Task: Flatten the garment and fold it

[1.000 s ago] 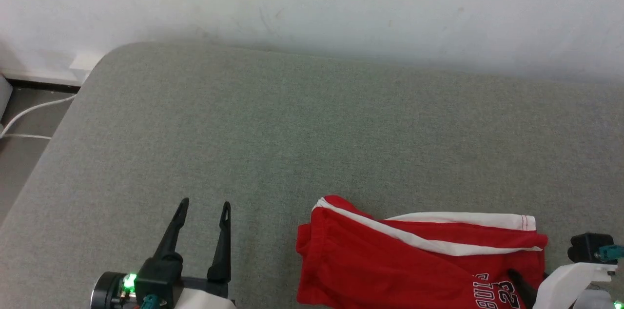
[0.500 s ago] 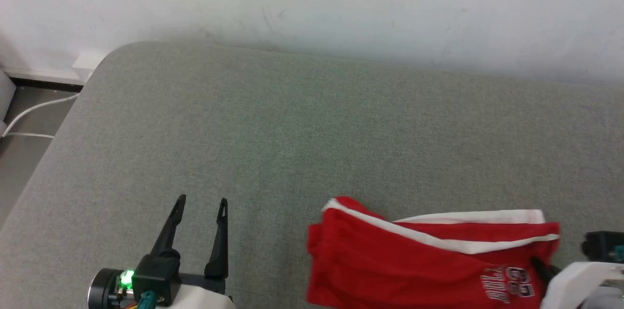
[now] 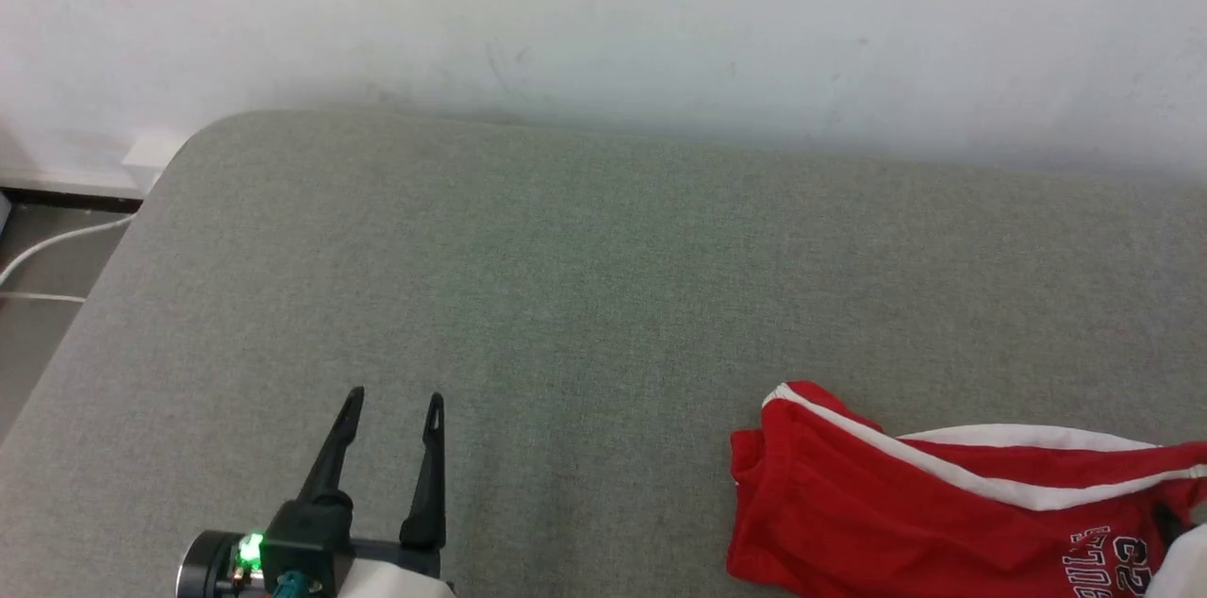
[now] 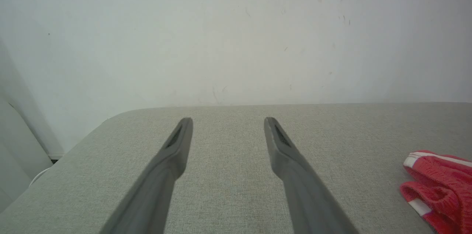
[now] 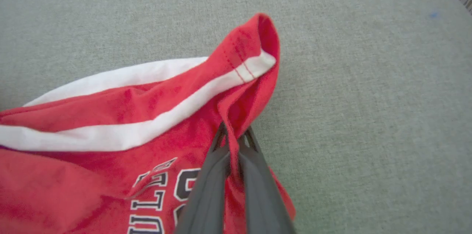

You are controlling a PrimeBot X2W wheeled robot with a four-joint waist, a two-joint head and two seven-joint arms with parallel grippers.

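Observation:
The garment [image 3: 905, 513], red shorts with white trim bands and partly visible lettering, lies bunched at the lower right of the grey surface. In the right wrist view my right gripper [image 5: 234, 134] is shut on a fold of the garment [image 5: 121, 123] near its hem, red cloth pinched between the two fingers. My left gripper [image 3: 394, 402] hovers open at the lower left, well apart from the cloth, with nothing between its fingers. The left wrist view shows my left gripper [image 4: 228, 120] over bare fabric and the garment's gathered end [image 4: 438, 186] at the far right.
The grey cushioned surface [image 3: 566, 277] runs back to a white wall [image 3: 603, 13]. Its rounded left edge drops to a floor strip with a white cable [image 3: 47, 244]. Wide bare fabric lies between the left gripper and the shorts.
The right gripper has shut on the garment and dragged it to the right. The head view has tilted slightly. The left gripper has stayed open in place.

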